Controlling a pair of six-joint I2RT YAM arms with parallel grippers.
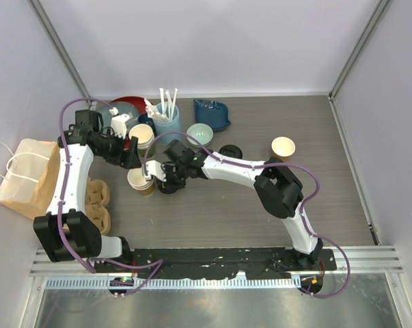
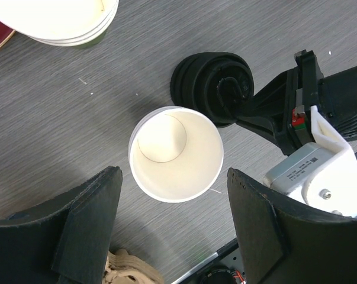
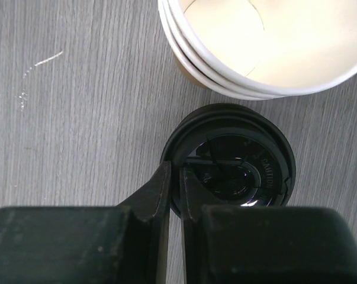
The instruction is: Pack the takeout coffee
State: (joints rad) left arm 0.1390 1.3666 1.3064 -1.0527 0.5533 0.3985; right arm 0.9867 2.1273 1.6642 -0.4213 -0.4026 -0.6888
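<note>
- A paper bag (image 1: pixel 20 176) with white handles sits at the far left edge of the table.
- Cardboard cup carriers (image 1: pixel 96 202) lie just right of the bag, partly under the left arm.
- The left gripper (image 2: pixel 173 177) hangs over a brown-walled cup stack (image 2: pixel 175 151). Its fingers (image 2: pixel 86 225) are spread wide, one on each side of the cream rim. A gap shows on both sides, so it holds nothing.
- A green-walled cup stack (image 1: pixel 141 135), also lidless, stands just behind the brown one, next to the left arm's wrist.
- Further back are a red plate (image 1: pixel 127 102) and a blue cup of white utensils (image 1: pixel 166 117).
- A lid stack (image 2: pixel 208 83) of black lids stands just right of the brown-walled cup stack.
- The right gripper (image 3: pixel 175 171) reaches in from the right onto that stack. Its fingers are drawn narrow, pinching the rim of the top lid (image 3: pixel 237 165), one finger inside the rim and one outside.
- A pale green bowl (image 1: pixel 199 133) sits behind the right arm's forearm.
- The black-lidded cup (image 1: pixel 231 152) stands alone near the table's middle, right of both grippers and apart from them. Only its lid shows from above, so its wall colour cannot be told.
- A lone lidless cup (image 1: pixel 283 147) with a tan wall stands furthest right, well apart from both grippers.
</note>
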